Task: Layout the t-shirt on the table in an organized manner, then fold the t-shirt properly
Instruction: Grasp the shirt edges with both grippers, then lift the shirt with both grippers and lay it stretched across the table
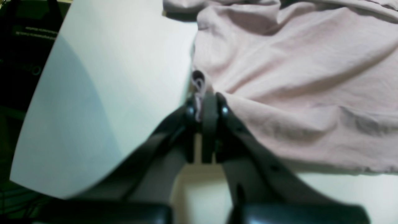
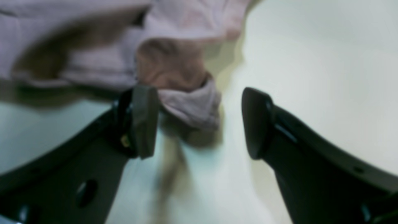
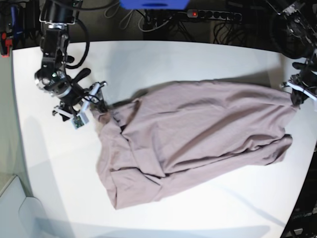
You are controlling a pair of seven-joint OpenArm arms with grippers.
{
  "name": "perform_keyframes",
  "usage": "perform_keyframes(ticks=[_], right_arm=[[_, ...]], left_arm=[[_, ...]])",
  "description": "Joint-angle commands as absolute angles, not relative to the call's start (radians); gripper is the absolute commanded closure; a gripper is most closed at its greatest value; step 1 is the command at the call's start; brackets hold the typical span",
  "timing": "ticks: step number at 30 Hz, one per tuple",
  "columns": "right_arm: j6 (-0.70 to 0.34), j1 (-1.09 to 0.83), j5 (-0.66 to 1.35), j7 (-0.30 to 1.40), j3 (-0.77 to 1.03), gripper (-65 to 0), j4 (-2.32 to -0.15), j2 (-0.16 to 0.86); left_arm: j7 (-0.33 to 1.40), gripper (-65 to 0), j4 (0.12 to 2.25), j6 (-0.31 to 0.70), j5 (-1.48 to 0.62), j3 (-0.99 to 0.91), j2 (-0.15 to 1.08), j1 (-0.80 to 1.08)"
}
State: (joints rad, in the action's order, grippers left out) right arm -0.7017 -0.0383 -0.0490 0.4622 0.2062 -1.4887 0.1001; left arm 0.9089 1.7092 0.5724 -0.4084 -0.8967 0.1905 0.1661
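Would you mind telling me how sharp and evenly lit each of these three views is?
Right wrist view: the blurriest, the t-shirt smeared, the open right gripper soft-edged. Left wrist view: soft too, the shut left gripper dark against a brightly lit table, with a broad shadow on the table's left. Base view: sharpest, evenly lit, the table's edges bowed by the lens.

Beyond the far edge I've got a blue box (image 3: pixel 154 3) sitting top centre, mostly cut off by the frame. Right next to it there's a black power strip (image 3: pixel 210 15) with a little red light glowing on it, and a mess of cables (image 3: pixel 148 22) trailing around both. Something red (image 3: pixel 5 43) pokes in at the far left edge, can't tell what it is. Everything else back there is just dark clutter.
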Motion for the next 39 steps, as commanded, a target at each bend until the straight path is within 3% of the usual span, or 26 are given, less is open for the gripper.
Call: perform_keyframes(ticks=[1,5,13,22,27,33,39], right_arm=[[-0.698,-0.013,-0.038,0.441,0.200,-41.4,-1.492,0.107],[-0.698,-0.016,-0.035,0.440,0.171,-32.1,-1.477,0.128],[-0.698,-0.035,-0.039,0.441,0.099,-0.2,-1.484,0.170],[-0.698,-0.076,-0.035,0.449,0.202,0.0,-1.762,0.208],[-0.698,-0.022,-0.038,0.450,0.229,0.0,-1.856,0.211],[-0.698,0.145,-0.041,0.532,0.228,0.0,-1.807,0.206],[-0.698,0.355,-0.041,0.680,0.203,0.0,-1.600,0.193]], left_arm=[[0.885,-0.1,1.730,0.573,-0.420,-0.901,0.206,0.160],[0.885,-0.1,1.732,0.573,-0.420,-0.903,0.196,0.160],[0.885,-0.1,1.742,0.573,-0.420,-0.938,0.196,0.151],[0.886,-0.1,1.934,0.573,-0.421,-0.938,0.194,0.150],[0.905,-0.1,1.933,0.572,-0.412,-0.938,0.220,0.068],[0.961,-0.1,1.860,0.565,-0.409,-0.990,0.249,-0.090],[0.966,-0.1,1.764,0.565,-0.354,-1.009,0.280,-0.154]])
